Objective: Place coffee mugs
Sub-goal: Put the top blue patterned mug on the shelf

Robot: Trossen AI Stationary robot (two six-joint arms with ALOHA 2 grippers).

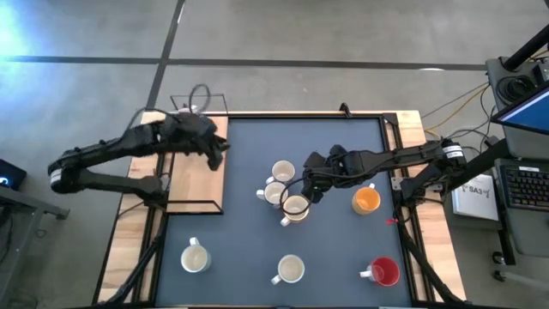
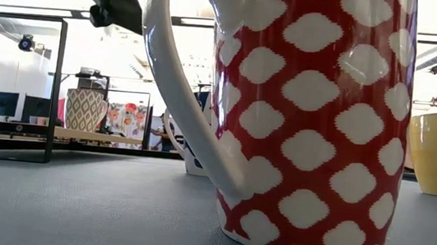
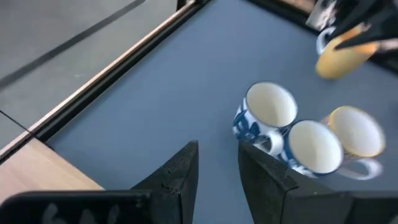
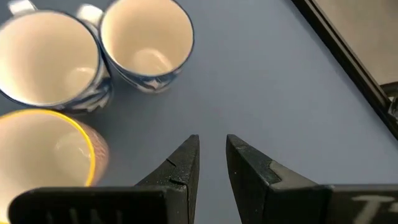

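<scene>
Mugs (image 1: 285,196) stood clustered mid-table beside the right gripper (image 1: 310,184), its fingers slightly apart and empty, so it needed to spread wider and straddle one rim squarely before closing, while the left gripper (image 1: 219,153) was moving, likewise gapped and empty.

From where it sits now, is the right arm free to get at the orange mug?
Probably yes. The right gripper hovers empty beside the cluster of three mugs, and the orange mug stands alone just beside that arm's forearm, with nothing between them; it would need to pull back.
</scene>
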